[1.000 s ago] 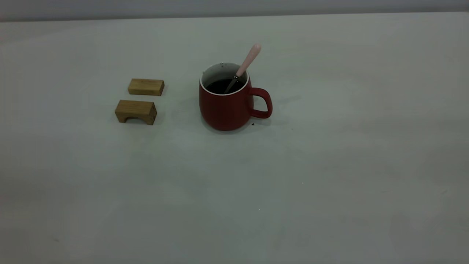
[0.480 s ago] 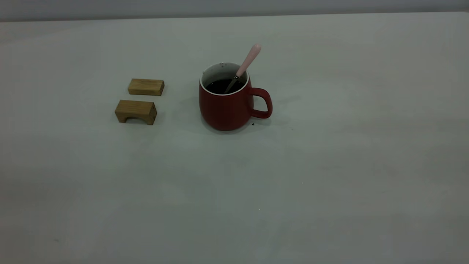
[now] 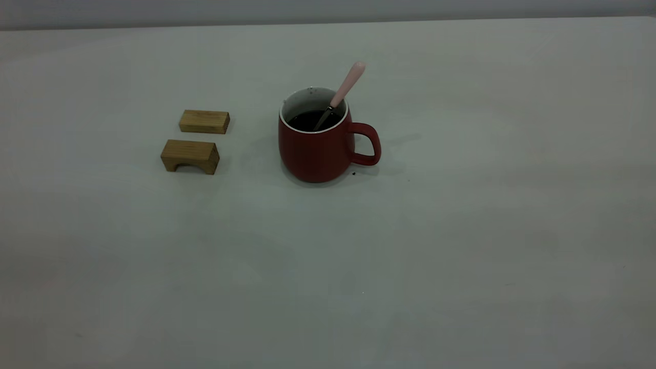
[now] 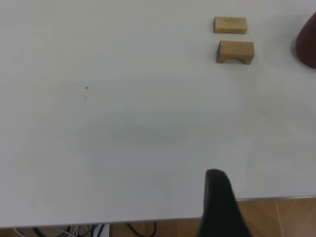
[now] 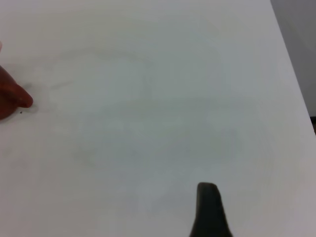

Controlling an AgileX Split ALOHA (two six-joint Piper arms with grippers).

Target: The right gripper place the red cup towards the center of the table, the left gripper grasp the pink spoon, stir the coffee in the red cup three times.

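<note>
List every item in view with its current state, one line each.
red cup: upright on the table, handle toward the right arm's side, held by nothing.
coffee: dark liquid inside the cup.
pink spoon: standing in the coffee, leaning on the rim, ungrasped.
two wooden blocks: resting apart from the cup, on the left arm's side.
left gripper: away from the cup.
right gripper: away from the cup.

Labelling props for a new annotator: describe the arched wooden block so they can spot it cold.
On the off-white table, find the red cup with the pink spoon standing in it. Two small wooden blocks lie at the exterior view's left of the cup, apart from it. The arched wooden block is the nearer one, with a notch cut in its underside; the flat block behind it is solid.
</note>
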